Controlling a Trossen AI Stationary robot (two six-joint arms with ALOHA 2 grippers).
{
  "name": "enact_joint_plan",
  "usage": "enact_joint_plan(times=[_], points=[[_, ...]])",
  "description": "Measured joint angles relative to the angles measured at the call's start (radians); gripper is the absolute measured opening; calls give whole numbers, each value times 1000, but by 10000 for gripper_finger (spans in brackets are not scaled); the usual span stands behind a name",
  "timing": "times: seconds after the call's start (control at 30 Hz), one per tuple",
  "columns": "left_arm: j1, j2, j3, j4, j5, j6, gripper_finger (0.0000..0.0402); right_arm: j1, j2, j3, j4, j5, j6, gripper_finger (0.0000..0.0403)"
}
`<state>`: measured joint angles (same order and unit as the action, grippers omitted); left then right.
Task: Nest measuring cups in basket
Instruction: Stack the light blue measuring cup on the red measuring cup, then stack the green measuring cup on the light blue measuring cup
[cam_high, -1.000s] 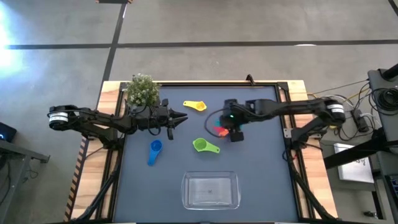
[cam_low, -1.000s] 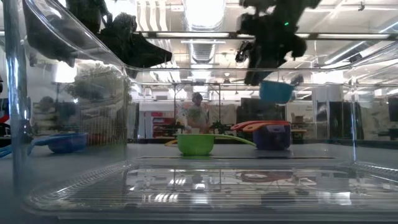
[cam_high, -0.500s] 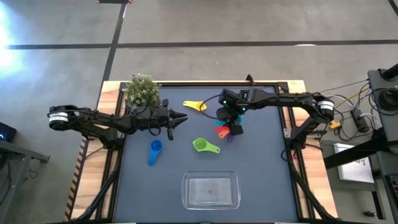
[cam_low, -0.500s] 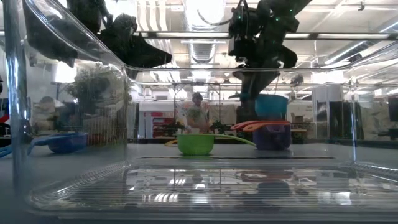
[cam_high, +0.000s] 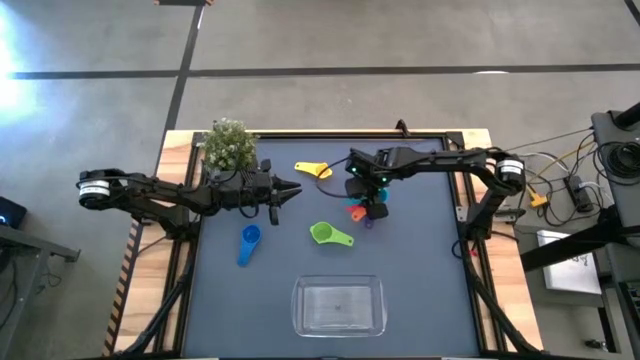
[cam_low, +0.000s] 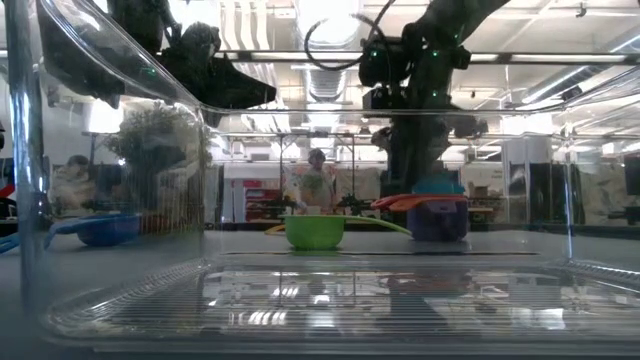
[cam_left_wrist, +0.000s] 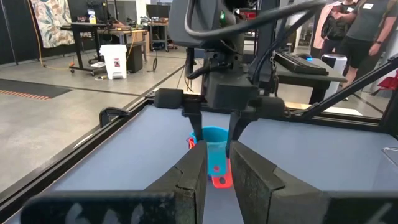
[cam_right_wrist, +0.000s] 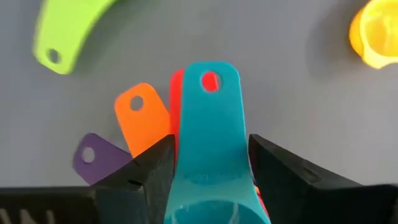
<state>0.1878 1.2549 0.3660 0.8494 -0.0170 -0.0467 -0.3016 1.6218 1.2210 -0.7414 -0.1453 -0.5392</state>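
Observation:
My right gripper (cam_left_wrist: 214, 124) points steeply down over a stack of measuring cups (cam_high: 358, 212) at mid-table. It is open, with one finger on each side of the teal cup (cam_right_wrist: 208, 143). The teal cup (cam_low: 437, 186) sits on top of the stack, above the orange (cam_right_wrist: 142, 112), red (cam_right_wrist: 176, 84) and purple (cam_right_wrist: 93, 155) handles, which fan out above the mat. Green (cam_high: 322, 234), yellow (cam_high: 318, 170) and blue (cam_high: 250, 237) cups lie apart on the mat. The clear basket (cam_high: 296, 300) stands at the near edge. My left gripper (cam_high: 296, 190) hovers level at the left, shut and holding nothing.
A small potted plant (cam_high: 229, 145) stands at the far left corner, beside my left arm. Open mat lies between the stack and the basket. People stand in the room beyond the table.
My right gripper has moved toward the table's left and far side and has sunk, tipping further down, carrying the teal cup. The cup hung clear above the stack and now sits on top of it.

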Motion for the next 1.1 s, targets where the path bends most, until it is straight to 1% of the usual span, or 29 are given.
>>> enact_joint_plan(times=[0.17,0.37,0.5,0.57,0.63,0.77,0.93,1.03,1.1], points=[[0,0,0,-1,0,0,54,0,-26,0,-1,16,24,218],[0,0,0,-4,0,0,54,3,-99,0,-16,16,77,225],[0,0,0,-5,0,0,54,15,-165,-4,-26,12,221,220],[0,0,0,-6,0,-3,54,36,-211,-39,0,11,294,214],[0,0,0,-10,0,-7,54,77,-270,-118,104,11,328,208],[0,0,-1,-38,0,-9,54,162,-396,-332,378,24,390,201],[0,0,-1,-39,0,-15,54,257,-559,-576,785,161,471,195],[0,0,-1,-39,-5,-18,54,312,-623,-706,1029,229,482,194],[-1,0,-1,-39,-23,-38,54,342,-640,-785,1196,259,477,194]])
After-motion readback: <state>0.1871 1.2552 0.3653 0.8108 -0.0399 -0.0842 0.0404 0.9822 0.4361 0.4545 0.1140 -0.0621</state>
